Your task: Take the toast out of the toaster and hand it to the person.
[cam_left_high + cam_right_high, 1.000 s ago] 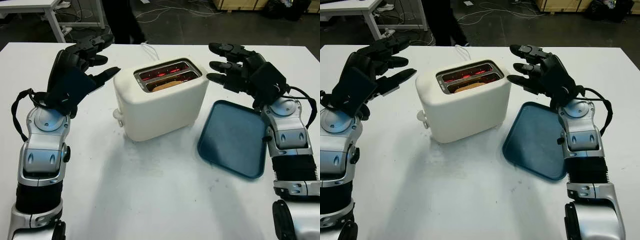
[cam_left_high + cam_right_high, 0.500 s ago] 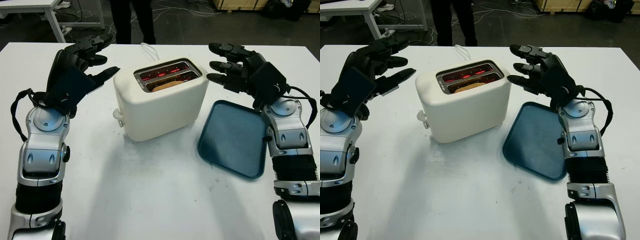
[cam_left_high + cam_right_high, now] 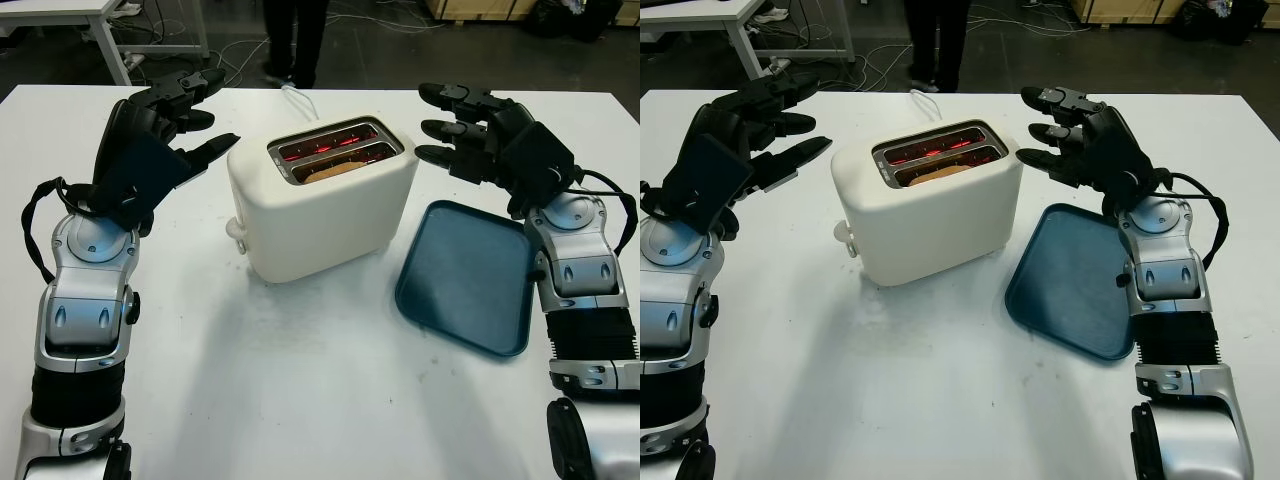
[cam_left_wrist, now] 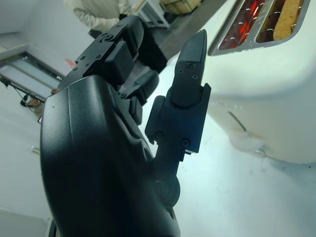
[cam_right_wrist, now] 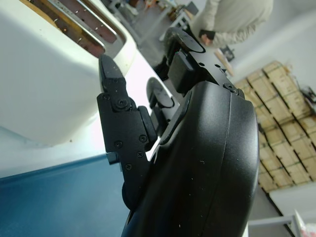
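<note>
White tabletop: the toast [image 3: 332, 171] sits low in the near slot of the glowing cream toaster [image 3: 322, 198]. Left hand [image 3: 165, 130] and right hand [image 3: 480, 140] flank it, fingers extended and empty. Extraction not yet begun; one hand must next reach into the slot, likely.

My left hand [image 3: 165, 125]: open, raised just left of the toaster.
My right hand [image 3: 480, 135]: open, raised just right of the toaster.
Toaster [image 3: 320, 215]: cream, between my hands, slots glowing red.
Toast [image 3: 335, 170]: in the slot nearer me.
Tray [image 3: 465, 275]: blue, under my right forearm.
Person [image 3: 295, 35]: legs beyond the table [image 3: 300, 400].
</note>
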Tool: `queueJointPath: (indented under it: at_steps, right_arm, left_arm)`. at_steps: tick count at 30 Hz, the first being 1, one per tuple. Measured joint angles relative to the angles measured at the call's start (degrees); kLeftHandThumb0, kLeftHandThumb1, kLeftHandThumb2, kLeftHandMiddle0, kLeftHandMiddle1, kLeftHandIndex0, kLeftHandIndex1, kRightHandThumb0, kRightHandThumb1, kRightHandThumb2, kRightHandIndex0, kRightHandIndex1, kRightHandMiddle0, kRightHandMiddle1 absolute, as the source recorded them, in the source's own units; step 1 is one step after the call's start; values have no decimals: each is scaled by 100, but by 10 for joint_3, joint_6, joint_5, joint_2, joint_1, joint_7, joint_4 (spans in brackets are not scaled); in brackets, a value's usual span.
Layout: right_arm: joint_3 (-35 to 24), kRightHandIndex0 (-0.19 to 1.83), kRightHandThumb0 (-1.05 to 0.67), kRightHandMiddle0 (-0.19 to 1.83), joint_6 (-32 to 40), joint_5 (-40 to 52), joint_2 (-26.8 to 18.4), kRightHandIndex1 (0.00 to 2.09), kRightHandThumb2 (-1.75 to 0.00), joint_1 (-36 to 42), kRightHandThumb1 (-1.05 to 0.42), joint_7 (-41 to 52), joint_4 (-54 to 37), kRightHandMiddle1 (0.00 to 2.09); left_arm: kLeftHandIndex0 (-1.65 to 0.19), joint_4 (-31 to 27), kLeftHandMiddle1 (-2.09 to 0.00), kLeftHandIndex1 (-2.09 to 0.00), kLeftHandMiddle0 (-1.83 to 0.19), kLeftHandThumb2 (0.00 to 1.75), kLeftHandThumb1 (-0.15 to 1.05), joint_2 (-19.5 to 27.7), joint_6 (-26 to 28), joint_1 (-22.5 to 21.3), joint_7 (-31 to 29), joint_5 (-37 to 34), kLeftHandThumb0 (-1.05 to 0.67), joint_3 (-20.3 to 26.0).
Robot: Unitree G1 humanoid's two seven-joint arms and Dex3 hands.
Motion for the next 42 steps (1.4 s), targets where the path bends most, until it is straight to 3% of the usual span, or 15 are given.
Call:
queueJointPath:
  at_steps: [9,23,26,33,40,42]
  right_arm:
    - [1,57,-8,53,-1,-3,-6,10,-7,0,-92,0,-1,2]
    - [4,62,-22,56,-2,-19,-8,11,-3,0,-91,-1,-2,2]
    - [7,63,-17,58,-18,-29,-14,11,-1,-4,-87,-4,1,3]
    - [0,88,-3,84,-84,-30,-25,22,-1,-91,-73,-7,58,14]
    - [41,104,-24,99,-128,-59,-27,33,0,-206,-61,6,113,18]
    - [62,99,-35,100,-152,-80,-26,50,0,-221,-61,4,121,19]
  left_arm:
    - [-59,0,-81,-5,-29,9,92,0,0,0,0,0,-42,0]
    - [-59,0,-80,-5,-29,10,92,0,0,0,0,0,-41,0]
    - [-59,1,-80,-6,-29,9,92,0,0,0,0,0,-41,0]
    - [-59,1,-81,-6,-30,8,92,0,0,0,0,0,-40,0]
    - [-59,1,-82,-6,-31,8,92,0,-1,0,0,0,-38,1]
    - [-59,1,-82,-6,-31,8,92,0,-1,0,2,1,-39,1]
